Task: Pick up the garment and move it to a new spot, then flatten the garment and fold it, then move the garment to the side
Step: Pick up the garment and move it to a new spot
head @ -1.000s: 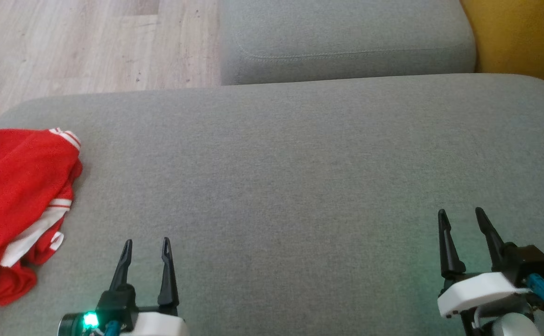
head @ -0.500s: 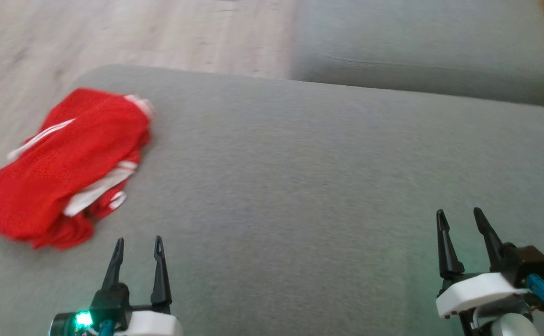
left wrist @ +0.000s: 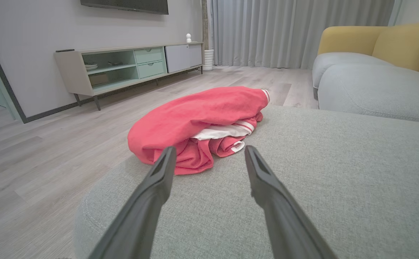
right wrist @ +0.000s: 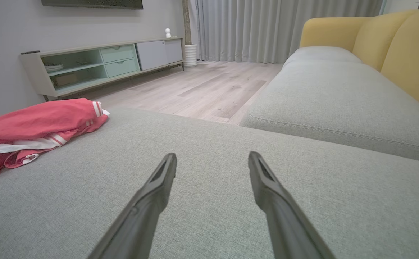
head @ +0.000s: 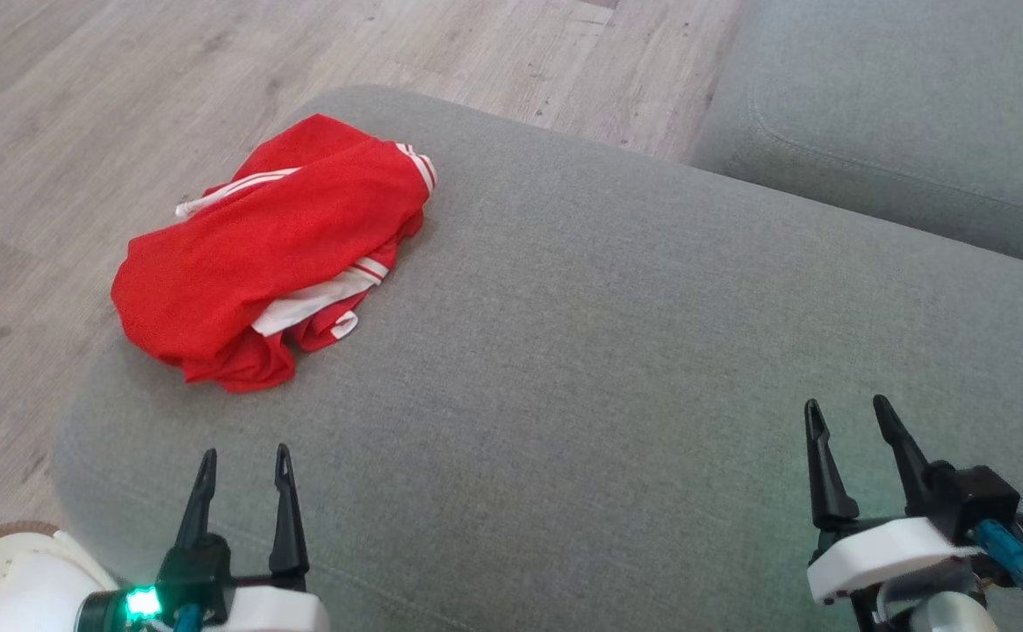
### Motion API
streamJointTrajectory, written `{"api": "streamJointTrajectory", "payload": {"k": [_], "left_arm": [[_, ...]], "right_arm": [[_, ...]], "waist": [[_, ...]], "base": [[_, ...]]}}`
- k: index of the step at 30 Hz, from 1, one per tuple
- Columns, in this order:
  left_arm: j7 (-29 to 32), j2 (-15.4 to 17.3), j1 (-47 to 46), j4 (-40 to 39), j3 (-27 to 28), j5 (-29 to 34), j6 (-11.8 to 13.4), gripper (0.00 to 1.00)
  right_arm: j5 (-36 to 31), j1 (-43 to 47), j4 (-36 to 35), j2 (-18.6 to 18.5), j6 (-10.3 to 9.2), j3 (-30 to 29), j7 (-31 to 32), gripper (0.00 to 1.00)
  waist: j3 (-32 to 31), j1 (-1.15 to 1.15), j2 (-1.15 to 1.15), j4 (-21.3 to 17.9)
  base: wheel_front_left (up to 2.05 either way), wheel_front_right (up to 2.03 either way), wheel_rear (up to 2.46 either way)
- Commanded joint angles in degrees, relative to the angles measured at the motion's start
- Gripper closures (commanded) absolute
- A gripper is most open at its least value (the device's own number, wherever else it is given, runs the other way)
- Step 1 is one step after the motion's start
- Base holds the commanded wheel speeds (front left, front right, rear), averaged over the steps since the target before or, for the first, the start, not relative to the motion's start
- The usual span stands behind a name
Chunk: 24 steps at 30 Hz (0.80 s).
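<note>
Both claws hang released and empty. My left claw sits low by the near edge of the grey seat, and my right claw is well off to the right over bare cloth. Each has its jaws spread wide with nothing between them.

The red garment, trimmed with white stripes, lies in a crumpled heap at the seat's far left corner, right up against the rounded edge. From my left wrist it is straight ahead of my fingers, near but not touching.

I judge the first step, the pick-up, as not yet begun. The next move calls for sending my left claw forward and down onto the heap. It should close on the raised hump of cloth rather than the thin hem tucked underneath, so that the whole garment comes up. Then I would carry it right, to the open middle of the seat, where there is room to spread it flat.

Nothing stands between my left claw and the heap. What worries me is the corner: a shove instead of a pinch could slide the garment off onto the wooden floor.

A second grey cushion lies at the far right with a yellow backrest beyond it. A low cabinet and curtains stand well away across the room.
</note>
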Motion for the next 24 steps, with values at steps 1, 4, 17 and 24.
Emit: {"api": "streamJointTrajectory", "payload": {"k": [1, 4, 17, 24], "left_arm": [[-0.3, 0.7, -1.2, -2.2, 2.0, -0.2, 0.4, 0.00], [0.0, 0.9, -1.2, -2.3, 2.2, -0.5, 0.7, 0.00], [13.4, 6.1, -16.0, -1.7, 4.6, -4.9, -4.1, 0.00], [26.5, 12.7, -31.2, 4.7, 10.4, -13.4, -9.9, 0.00]], "right_arm": [[0.3, -2.5, -1.6, -0.8, 0.44, 1.4, -0.8, 0.00], [0.4, -2.6, -1.4, -0.8, 0.44, 1.8, -0.8, 0.00], [-1.1, -3.7, -3.9, -0.8, 0.44, 1.4, 0.2, 0.00], [-2.6, -5.8, -7.7, -0.8, 0.44, 2.4, 2.0, 0.00]], "waist": [[-0.1, 0.00, 0.00, -0.1], [0.0, 0.00, 0.00, -0.8], [5.0, 0.00, 0.00, -3.5], [12.3, 0.00, 0.00, -6.6]], "base": [[0.00, 0.00, 0.00], [0.00, 0.00, 0.00], [0.00, 0.00, 0.00], [0.00, 0.00, 0.00]]}}
